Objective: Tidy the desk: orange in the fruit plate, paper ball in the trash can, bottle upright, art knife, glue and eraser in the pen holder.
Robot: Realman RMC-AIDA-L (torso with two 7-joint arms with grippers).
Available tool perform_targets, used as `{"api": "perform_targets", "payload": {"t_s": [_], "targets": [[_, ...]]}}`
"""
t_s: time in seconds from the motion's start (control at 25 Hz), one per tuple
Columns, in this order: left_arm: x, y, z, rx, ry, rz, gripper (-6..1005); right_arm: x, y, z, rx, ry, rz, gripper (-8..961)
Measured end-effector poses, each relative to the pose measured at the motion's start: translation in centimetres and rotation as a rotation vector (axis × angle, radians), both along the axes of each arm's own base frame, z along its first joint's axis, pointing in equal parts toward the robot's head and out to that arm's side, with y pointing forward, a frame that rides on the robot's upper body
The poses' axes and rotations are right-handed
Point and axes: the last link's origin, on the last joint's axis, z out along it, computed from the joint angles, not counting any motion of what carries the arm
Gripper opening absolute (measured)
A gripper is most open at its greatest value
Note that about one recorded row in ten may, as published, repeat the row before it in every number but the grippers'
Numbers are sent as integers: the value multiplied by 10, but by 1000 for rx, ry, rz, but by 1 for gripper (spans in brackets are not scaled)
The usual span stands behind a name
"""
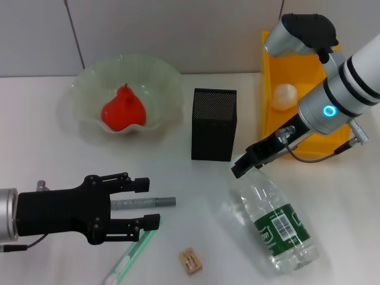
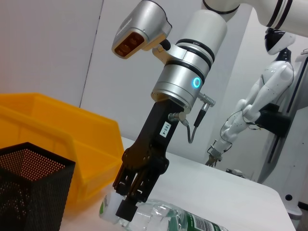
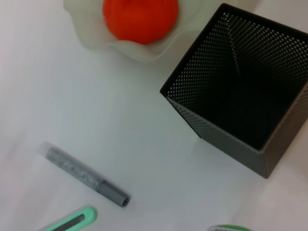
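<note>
The yellow trash can (image 1: 270,119) held the paper ball (image 1: 284,96); the orange (image 1: 123,111) sat in the fruit plate (image 1: 160,77). The water bottle (image 1: 274,225) lay flat, the right gripper (image 1: 244,162) clamped on its cap. The empty pen holder (image 1: 214,124) stood nearby. The left gripper (image 1: 145,203) spread wide over glue (image 1: 151,202) and art knife (image 1: 127,258), near the eraser (image 1: 190,261).

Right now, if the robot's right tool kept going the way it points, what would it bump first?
Probably the bottle. The right tool points down toward its capped neck, and in the left wrist view its tips already sit at the cap end, perhaps touching.
</note>
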Motion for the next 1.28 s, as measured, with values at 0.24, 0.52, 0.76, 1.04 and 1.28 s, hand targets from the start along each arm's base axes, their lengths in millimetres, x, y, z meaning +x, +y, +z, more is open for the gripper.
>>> {"api": "perform_targets", "payload": {"t_s": [0.24,0.52,0.76,1.04,1.28], "targets": [[1,1,0,0,0,-2,809,-5,0,5,7,20,30,430],[1,3,3,14,-5,-1,808,-8,-2,12,16,58,76,429],[3,5,4,19,-4,-4,808,-8,-6,13,-3,81,116,429],[5,7,5,21,-9,-8,808,-11,-13,24,11,173,222,429],[6,8,7,28,-19,-7,808,-11,-20,35,31,251,342,430]]}}
